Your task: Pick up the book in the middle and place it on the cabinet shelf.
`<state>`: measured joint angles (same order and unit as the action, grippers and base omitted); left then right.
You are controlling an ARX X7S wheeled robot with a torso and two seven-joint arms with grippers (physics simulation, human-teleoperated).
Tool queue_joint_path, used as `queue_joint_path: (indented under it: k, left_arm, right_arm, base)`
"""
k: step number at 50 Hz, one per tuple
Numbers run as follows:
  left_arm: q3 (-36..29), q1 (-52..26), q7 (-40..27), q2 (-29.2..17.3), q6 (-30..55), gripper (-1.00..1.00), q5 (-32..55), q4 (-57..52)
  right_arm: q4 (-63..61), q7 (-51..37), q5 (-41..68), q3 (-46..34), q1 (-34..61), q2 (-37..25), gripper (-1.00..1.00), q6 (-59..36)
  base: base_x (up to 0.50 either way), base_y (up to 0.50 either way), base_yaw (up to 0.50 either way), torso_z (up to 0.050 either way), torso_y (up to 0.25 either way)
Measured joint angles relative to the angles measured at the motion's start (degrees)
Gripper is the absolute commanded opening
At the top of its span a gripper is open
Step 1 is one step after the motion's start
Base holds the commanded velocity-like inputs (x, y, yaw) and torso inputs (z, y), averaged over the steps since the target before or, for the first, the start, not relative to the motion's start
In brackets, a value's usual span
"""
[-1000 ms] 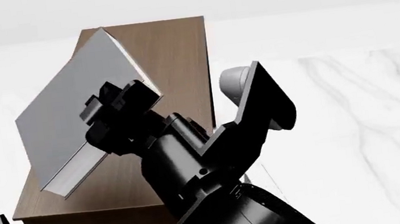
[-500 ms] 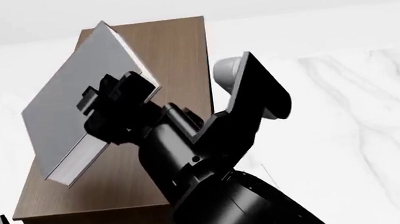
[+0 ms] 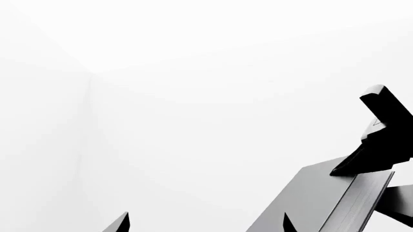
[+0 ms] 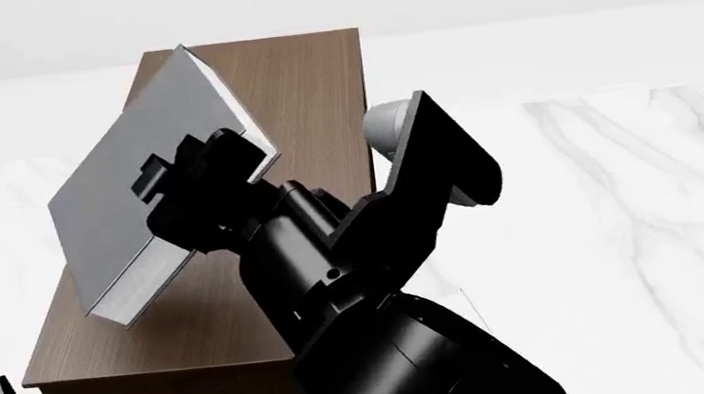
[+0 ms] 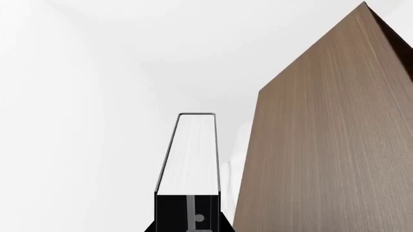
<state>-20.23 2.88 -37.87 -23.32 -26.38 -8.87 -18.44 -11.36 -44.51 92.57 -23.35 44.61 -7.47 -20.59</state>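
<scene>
Book: thick grey hardcover, white page block at edges; held tilted in the air above the cabinet shelf, overhanging its left side; whether a corner touches the top, can't tell. R pincer: black, clamped on book at its near edge; right wrist view shows page block running straight out from the pincer, cabinet's wood-grain face just beside it. Cabinet shelf: tall dark brown box w/ flat rectangular top, standing on white marble tabletop. L pincer: only two dark fingertips in left wrist view, set apart, nothing between; book and R pincer seen beyond.
</scene>
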Motion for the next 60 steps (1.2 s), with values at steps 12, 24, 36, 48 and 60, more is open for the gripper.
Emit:
queue_joint_path:
  k: [12,24,36,48,60]
  left_arm:
    - [-0.12,-0.11,-0.14,-0.15,0.11,1.0,0.16,-0.01]
    - [-0.34,-0.13,-0.26,-0.27,0.24,1.0,0.22,-0.06]
    - [-0.58,-0.27,-0.48,-0.37,-0.09,1.0,0.28,0.5]
    - [-0.9,-0.52,-0.72,-0.44,-0.69,1.0,0.28,1.45]
    - [-1.15,-0.62,-0.87,-0.53,-0.78,1.0,0.35,1.78]
  right_arm:
    - [2.21,0.86,-0.82,-0.94,0.71,-0.22,-1.0,0.79]
    - [3.91,1.44,-0.99,-1.94,0.37,-0.39,-1.0,1.38]
    - [5.22,2.08,-1.15,-3.1,-0.44,-0.65,-1.0,1.8]
    - [6.34,3.42,-1.12,-3.31,-0.43,-0.85,-1.0,2.72]
    - [6.88,4.36,-1.6,-3.45,-0.42,-0.83,-1.0,3.01]
  base:
    - [0.0,0.0,0.0,0.001,0.001]
    - [0.0,0.0,0.0,0.0,0.002]
    - [0.0,0.0,0.0,0.0,0.002]
    - [0.0,0.0,0.0,0.0,0.0]
    - [0.0,0.0,0.0,0.0,0.0]
